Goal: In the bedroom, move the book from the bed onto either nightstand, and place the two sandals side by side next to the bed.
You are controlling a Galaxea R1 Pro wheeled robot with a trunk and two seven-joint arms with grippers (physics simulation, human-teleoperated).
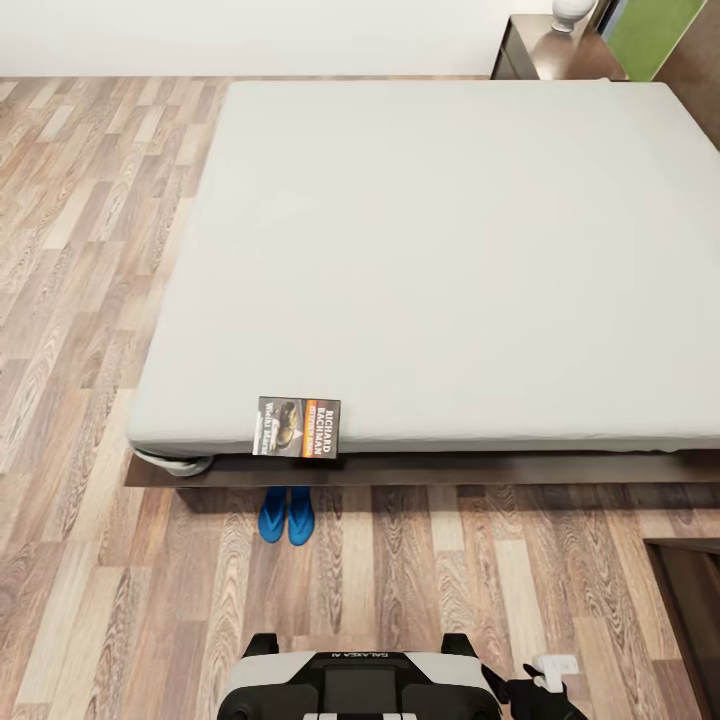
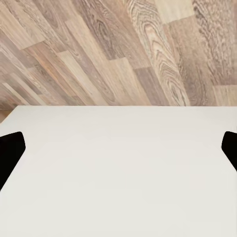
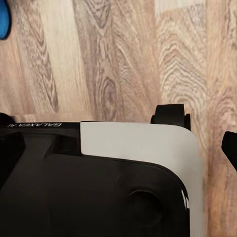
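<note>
The book (image 1: pixel 297 427), dark with an orange band, lies on the bed (image 1: pixel 440 250) at the mattress's near edge, close to its left corner. Just below it, two blue sandals (image 1: pixel 286 517) sit side by side on the wood floor against the bed frame; the edge of one sandal (image 3: pixel 4 19) shows in the right wrist view. A dark nightstand (image 1: pixel 545 50) stands past the bed's far right corner. My left gripper (image 2: pixel 120 148) is open over a flat white surface. My right gripper (image 3: pixel 118 148) is open above my base. Both are empty and far from the book.
A white lamp base (image 1: pixel 572 12) stands on the nightstand, with a green panel (image 1: pixel 650 35) beside it. A dark brown bench (image 1: pixel 690 610) edges in at the near right. My base (image 1: pixel 360 685) stands on the plank floor a short way from the bed.
</note>
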